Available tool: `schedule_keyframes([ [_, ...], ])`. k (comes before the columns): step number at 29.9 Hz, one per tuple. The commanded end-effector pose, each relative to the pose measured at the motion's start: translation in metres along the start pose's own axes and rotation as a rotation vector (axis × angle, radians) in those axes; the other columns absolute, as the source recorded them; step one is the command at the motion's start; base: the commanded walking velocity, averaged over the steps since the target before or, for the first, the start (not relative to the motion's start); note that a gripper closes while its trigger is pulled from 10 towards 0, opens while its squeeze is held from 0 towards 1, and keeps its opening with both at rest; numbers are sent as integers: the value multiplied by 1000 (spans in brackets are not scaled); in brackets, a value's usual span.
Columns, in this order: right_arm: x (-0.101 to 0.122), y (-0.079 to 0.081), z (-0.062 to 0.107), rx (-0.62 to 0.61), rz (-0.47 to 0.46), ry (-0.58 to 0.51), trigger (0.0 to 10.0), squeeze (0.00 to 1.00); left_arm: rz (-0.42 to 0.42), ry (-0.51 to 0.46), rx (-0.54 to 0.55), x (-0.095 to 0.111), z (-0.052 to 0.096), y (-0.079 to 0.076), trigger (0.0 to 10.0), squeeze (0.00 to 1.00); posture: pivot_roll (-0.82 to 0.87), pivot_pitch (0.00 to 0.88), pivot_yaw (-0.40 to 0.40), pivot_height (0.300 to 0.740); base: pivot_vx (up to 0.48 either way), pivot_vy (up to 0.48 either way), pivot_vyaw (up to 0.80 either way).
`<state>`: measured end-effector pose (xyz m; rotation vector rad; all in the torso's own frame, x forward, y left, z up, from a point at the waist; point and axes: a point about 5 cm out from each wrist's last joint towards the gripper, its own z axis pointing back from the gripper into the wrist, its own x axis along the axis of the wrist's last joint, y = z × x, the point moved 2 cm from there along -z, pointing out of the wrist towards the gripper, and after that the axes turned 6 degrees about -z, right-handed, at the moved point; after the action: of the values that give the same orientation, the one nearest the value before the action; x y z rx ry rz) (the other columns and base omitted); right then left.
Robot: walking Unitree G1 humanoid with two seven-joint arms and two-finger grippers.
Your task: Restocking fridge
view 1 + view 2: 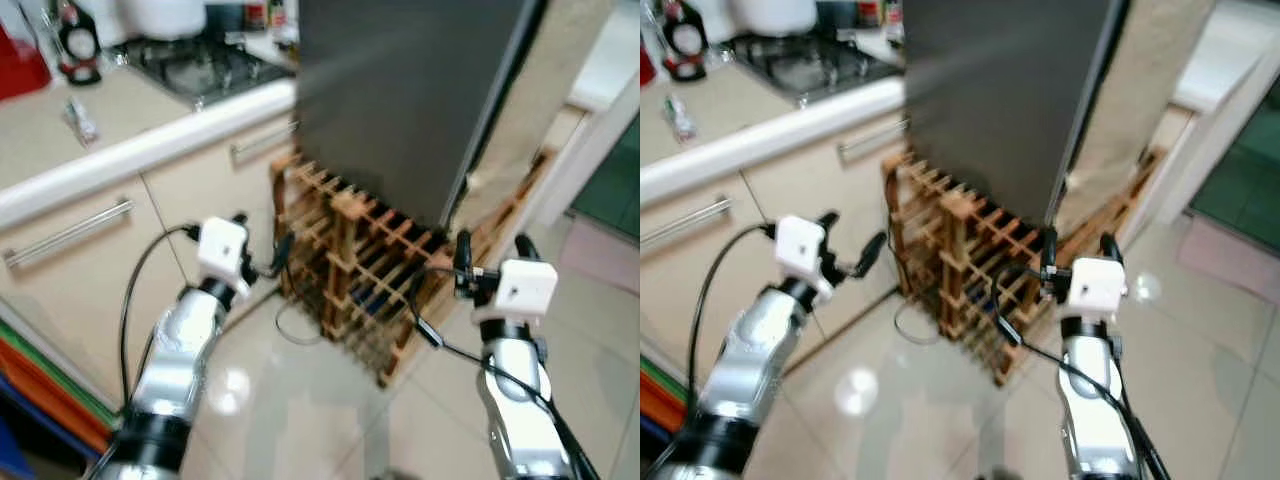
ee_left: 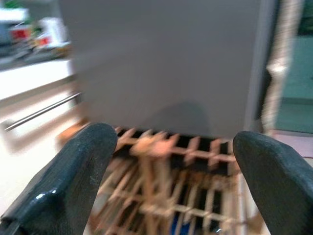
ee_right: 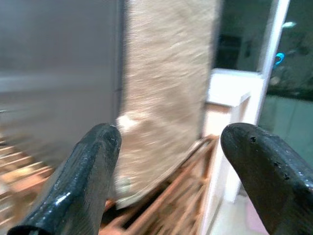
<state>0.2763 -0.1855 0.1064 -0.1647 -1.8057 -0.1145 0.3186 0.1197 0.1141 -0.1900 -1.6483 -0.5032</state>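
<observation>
Facing the dark fridge door (image 1: 400,100), shut, above the wooden bottle rack (image 1: 370,270), I hold my left tool (image 1: 262,245) and right tool (image 1: 492,258) spread and empty; restocking looks barely begun.

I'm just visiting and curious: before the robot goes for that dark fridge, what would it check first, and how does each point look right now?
1. Left claw open and holding nothing: ok, its fingers stand apart.
2. Right claw open and holding nothing: ok, its fingers stand apart.
3. Fridge door shut: ok, its dark front looks closed.
4. Door handle located: cannot tell, no handle can be made out.
5. Way to the fridge free: not ok, a wooden rack stands on the floor against its front.
6. Sharp view: not ok, the pictures are blurred.
</observation>
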Motion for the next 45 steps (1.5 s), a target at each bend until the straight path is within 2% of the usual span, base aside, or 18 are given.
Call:
schedule_keyframes([
  [1, 0, 3, -1, 1, -9, 1, 10000, 0, -25, -5, 12, 2, 0, 6, 10000, 0, -70, 0, 9, 732, 0, -461, 0],
  [9, 0, 4, -4, 11, 0, 7, 10000, 0, -15, 1, 19, 1, -5, 7, 10000, 0, -81, 0, 2, 732, 75, -432, 0],
  [16, -3, 4, -6, 16, 7, 29, 10000, 0, -50, 25, 70, 0, -9, 14, 10000, 0, -79, 0, 6, 732, 0, 0, -724],
  [20, -2, 5, -6, 18, 10, 20, 10000, 0, -61, 23, 71, 0, -9, 13, 10000, 0, -78, 0, 6, 732, 0, 0, -744],
  [22, 0, 5, -7, 10, 11, 8, 10000, 0, -14, -28, 92, 9, -7, 14, 10000, 0, -78, 0, 7, 732, 240, 0, 0],
  [29, 2, 5, -8, 15, 21, -2, 10000, 0, 17, -84, 149, 24, -12, 15, 10000, 0, -76, 0, 6, 732, 467, 0, 0],
  [34, 2, 5, -10, 21, 21, 0, 10000, 0, 41, -64, 168, 21, -14, 17, 10000, 0, -77, 0, 5, 732, 428, 151, 0],
  [39, 1, 5, -10, 25, 13, 5, 10000, 0, 34, -46, 156, 17, -13, 15, 10000, 0, -82, 0, 4, 732, 405, 255, 0],
  [41, 1, 5, -9, 43, 15, 12, 10000, 0, -16, -20, 130, 14, -16, 9, 10000, 0, -99, 0, -11, 732, 141, 0, 0],
  [45, 1, 5, -7, 86, 31, 26, 10000, 0, 0, -7, 132, 13, -21, 3, 10000, 0, -113, 0, -34, 732, 0, 0, 0],
])
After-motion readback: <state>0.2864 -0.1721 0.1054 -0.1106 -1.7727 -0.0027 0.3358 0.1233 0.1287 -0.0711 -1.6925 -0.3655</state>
